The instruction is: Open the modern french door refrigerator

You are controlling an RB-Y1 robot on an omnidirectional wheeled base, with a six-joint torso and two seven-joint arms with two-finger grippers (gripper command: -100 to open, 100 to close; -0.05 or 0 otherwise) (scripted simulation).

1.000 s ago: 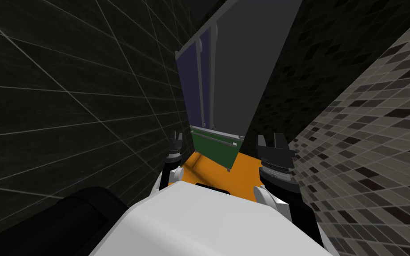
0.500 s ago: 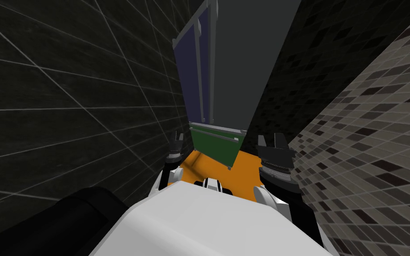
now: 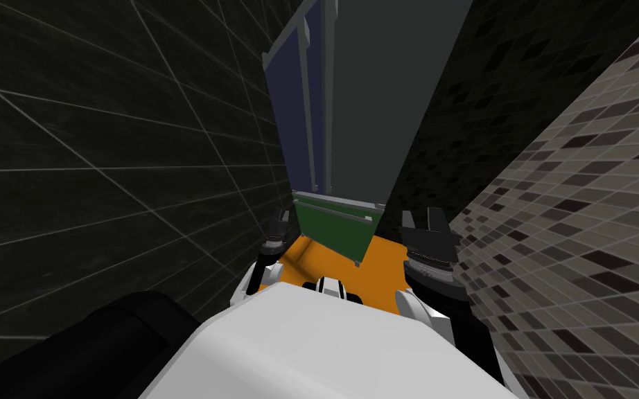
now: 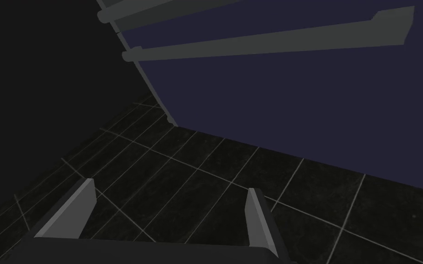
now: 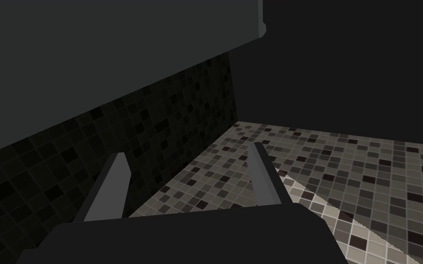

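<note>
Fridge (image 3: 360, 104) stood tall, right ahead. The left gripper (image 4: 170, 185) had its fingers apart and held nothing, near the blue door (image 4: 297, 101). The right gripper (image 5: 187, 150) was apart too, empty, by the grey side (image 5: 114, 68). The door looked big, hard and heavy, so I think the long grey handle (image 4: 270, 43) was the place to grab. A green drawer (image 3: 332, 228) sat below. Dark tiled walls (image 3: 103, 173) stood close, leaving little room to swing.
</note>
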